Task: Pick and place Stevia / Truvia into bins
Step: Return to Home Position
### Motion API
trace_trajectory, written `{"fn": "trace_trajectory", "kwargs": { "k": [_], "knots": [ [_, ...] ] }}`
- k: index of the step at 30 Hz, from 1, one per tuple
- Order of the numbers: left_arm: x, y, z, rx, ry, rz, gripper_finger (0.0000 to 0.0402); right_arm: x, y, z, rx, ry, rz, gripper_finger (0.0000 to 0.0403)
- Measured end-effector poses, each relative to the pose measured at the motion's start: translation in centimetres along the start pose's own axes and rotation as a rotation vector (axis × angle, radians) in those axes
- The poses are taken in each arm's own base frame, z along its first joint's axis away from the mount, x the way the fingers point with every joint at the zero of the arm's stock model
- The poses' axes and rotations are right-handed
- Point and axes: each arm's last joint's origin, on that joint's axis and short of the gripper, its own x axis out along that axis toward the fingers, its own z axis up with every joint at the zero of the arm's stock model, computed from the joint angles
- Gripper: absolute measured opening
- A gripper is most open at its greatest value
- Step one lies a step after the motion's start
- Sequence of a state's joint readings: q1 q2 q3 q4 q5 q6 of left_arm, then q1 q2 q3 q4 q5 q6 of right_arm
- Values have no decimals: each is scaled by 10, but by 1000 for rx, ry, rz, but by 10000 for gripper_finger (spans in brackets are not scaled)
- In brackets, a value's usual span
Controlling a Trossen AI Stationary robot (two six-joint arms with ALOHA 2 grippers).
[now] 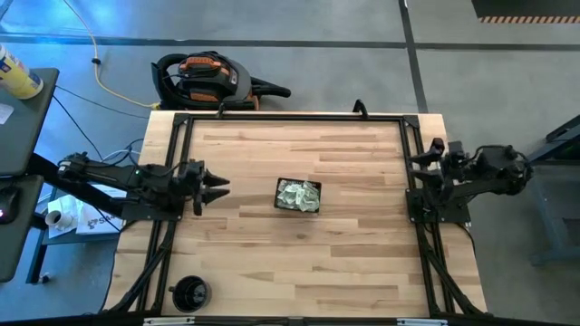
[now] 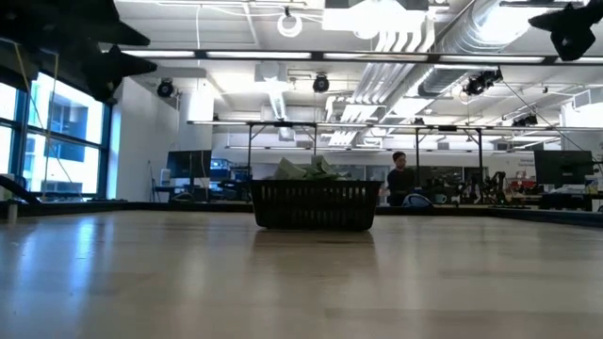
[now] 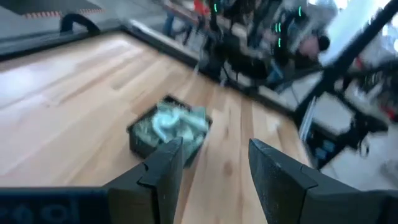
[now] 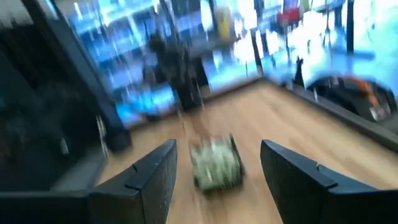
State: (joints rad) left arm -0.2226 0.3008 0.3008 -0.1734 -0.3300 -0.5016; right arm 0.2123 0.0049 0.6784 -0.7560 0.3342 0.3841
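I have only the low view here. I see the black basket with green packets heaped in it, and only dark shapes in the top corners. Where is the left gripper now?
Observer: In the high view, the left gripper is over the left part of the table. It points toward the black basket and is well apart from it.
Operator: And the right one?
Observer: The right gripper is at the table's right edge, farther from the basket than the left one.
Operator: Does either of them hold a packet?
Observer: No. In each wrist view the fingers stand apart with nothing between them.
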Motion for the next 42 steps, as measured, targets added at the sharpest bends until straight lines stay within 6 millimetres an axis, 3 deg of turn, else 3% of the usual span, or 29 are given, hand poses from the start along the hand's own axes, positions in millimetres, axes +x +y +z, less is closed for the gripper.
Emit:
{"fn": "trace_trajectory", "kwargs": {
  "k": [8, 12, 19, 22, 26, 36, 42],
  "knots": [
    [0, -2, -3, 127, 53, -84, 216, -19, -9, -6, -66, 184, -60, 222],
    [0, -2, -3, 122, 48, -74, 216, -8, -10, -18, -82, 224, -85, 222],
    [0, -2, -3, 108, 47, -72, 216, 33, 10, -9, 79, -224, 129, 222],
    [0, -1, -3, 109, 48, -71, 216, 50, 10, -25, 126, -321, 172, 222],
    [0, -1, -3, 108, 49, -71, 216, 68, 6, -52, 116, -319, 169, 222],
    [0, -1, -4, 108, 68, -78, 216, 88, -6, -93, 90, -257, 118, 222],
    [0, -2, -4, 111, 75, -94, 216, 94, -14, -108, 81, -250, 76, 222]
  ]
}}
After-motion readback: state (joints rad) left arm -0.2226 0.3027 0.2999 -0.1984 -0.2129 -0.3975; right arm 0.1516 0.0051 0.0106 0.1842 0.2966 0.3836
